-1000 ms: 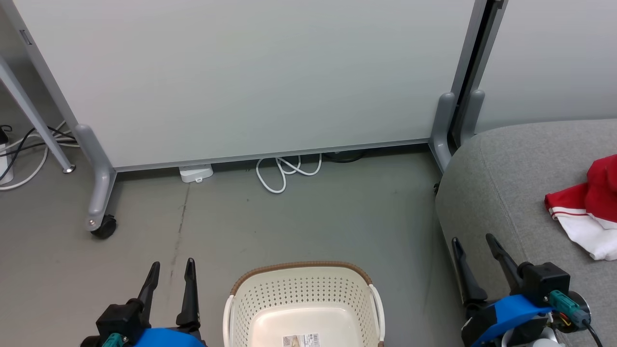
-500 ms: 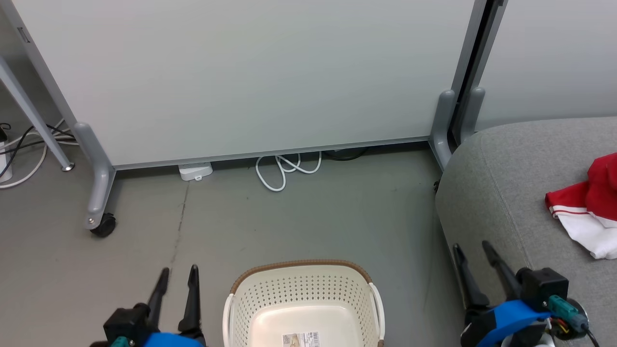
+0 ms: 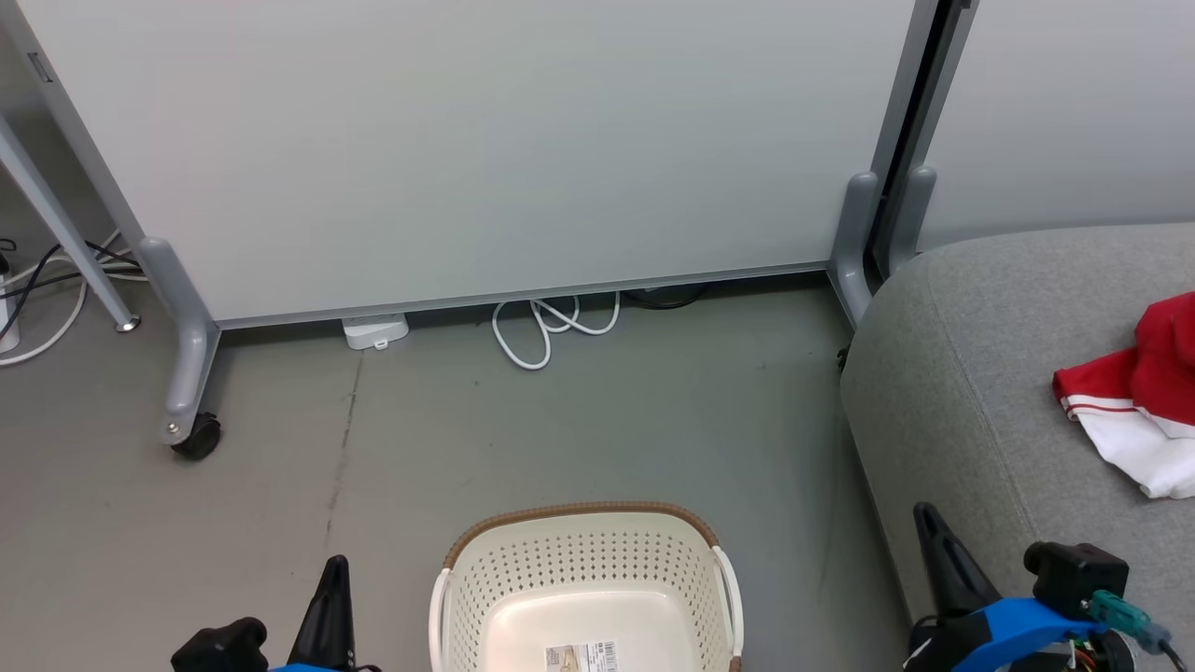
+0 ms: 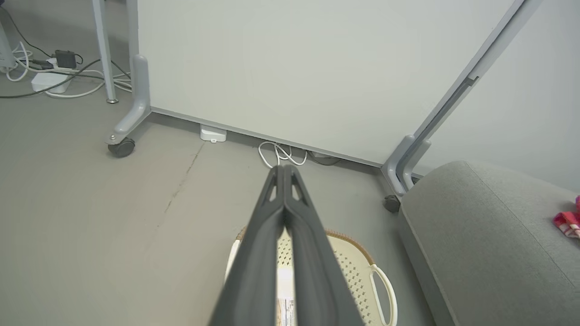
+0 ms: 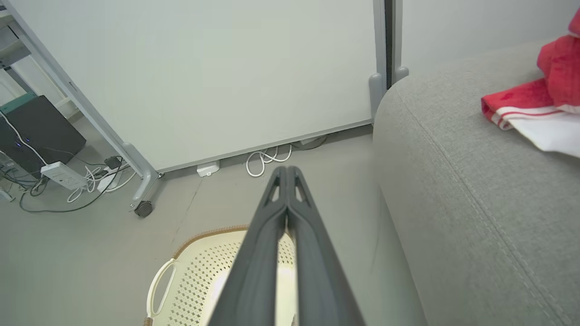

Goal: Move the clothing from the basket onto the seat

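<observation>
The cream perforated basket stands on the grey floor at the bottom centre, holding only a paper label on its base. Red and white clothing lies crumpled on the grey sofa seat at the right. My left gripper sits low, left of the basket, its fingers pressed together with nothing between them. My right gripper is beside the sofa's front corner, also shut and holding nothing. The left wrist view shows the closed left gripper above the basket. In the right wrist view, the closed right gripper points past the basket, with the clothing on the sofa.
A white partition panel on grey wheeled feet blocks the far side. A white cable coil and a small white box lie at its base. More cables and a slanted table leg are at far left.
Both grippers have gone from open to shut and have sunk toward the bottom edge of the head view. The basket and the clothing stay in place.
</observation>
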